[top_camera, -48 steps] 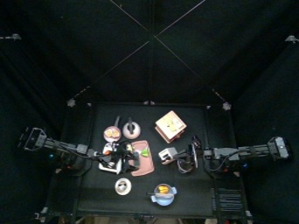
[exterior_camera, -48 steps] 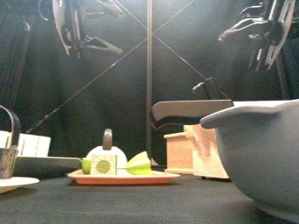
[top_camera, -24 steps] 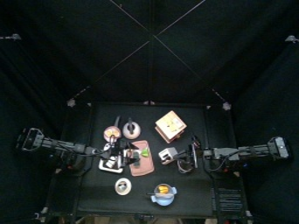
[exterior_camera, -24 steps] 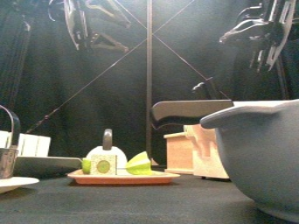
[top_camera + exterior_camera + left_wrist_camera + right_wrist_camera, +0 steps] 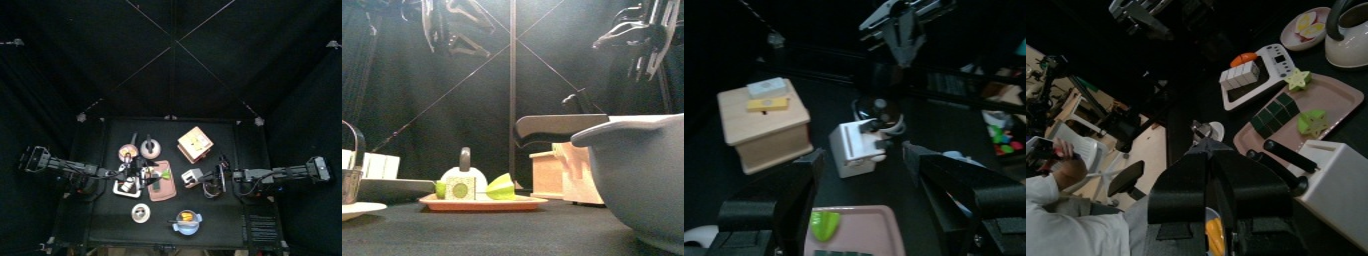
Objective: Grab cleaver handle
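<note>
A block of dark green cubes lies on the pink tray [image 5: 160, 190]. My left gripper [image 5: 130, 178] hangs open over the tray's left side, high above the table in the front view [image 5: 444, 25]. In the left wrist view its jaws [image 5: 862, 158] stand wide apart with nothing between them, and the tray's edge [image 5: 871, 225] lies just below. My right gripper [image 5: 214, 180] rests right of the tray, and its jaws [image 5: 1200, 130] look shut and empty.
A white cube [image 5: 858, 150] and a wooden box [image 5: 764, 125] stand right of the tray. Green wedges [image 5: 500, 187] lie on it. Behind it is a kettle [image 5: 151, 148]. A plate [image 5: 140, 211] and a grey bowl [image 5: 636, 170] stand in front. A person [image 5: 1053, 175] sits beyond the curtains.
My left gripper has moved a little up and toward the back over the tray, still wide open. The right arm has not moved.
</note>
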Robot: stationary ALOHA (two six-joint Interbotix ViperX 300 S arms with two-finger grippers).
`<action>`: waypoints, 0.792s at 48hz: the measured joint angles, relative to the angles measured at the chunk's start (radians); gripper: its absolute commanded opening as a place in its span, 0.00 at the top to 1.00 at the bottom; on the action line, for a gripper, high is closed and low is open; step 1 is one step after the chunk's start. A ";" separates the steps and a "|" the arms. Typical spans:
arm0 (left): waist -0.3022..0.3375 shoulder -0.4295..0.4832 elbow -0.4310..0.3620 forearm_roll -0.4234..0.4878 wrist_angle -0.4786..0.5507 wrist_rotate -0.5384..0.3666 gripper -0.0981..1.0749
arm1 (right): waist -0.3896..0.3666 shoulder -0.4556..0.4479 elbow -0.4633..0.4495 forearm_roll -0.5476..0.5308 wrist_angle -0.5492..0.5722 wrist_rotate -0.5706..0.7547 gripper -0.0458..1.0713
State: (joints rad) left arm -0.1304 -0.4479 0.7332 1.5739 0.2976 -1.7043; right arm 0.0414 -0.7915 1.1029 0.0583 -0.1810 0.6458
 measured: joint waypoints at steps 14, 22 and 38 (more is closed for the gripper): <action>-0.081 0.008 -0.078 -0.195 0.298 0.374 0.10 | -0.003 -0.002 -0.002 0.000 0.000 -0.002 0.95; -0.092 0.011 -0.153 -0.528 0.466 0.580 0.10 | -0.006 -0.002 -0.002 0.000 0.000 0.000 0.95; -0.135 0.109 -0.170 -0.825 0.586 0.876 0.10 | -0.009 -0.002 -0.002 0.000 0.000 0.000 0.95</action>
State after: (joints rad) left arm -0.2654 -0.3390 0.5630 0.7486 0.8836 -0.8283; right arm 0.0322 -0.7931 1.1014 0.0583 -0.1810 0.6458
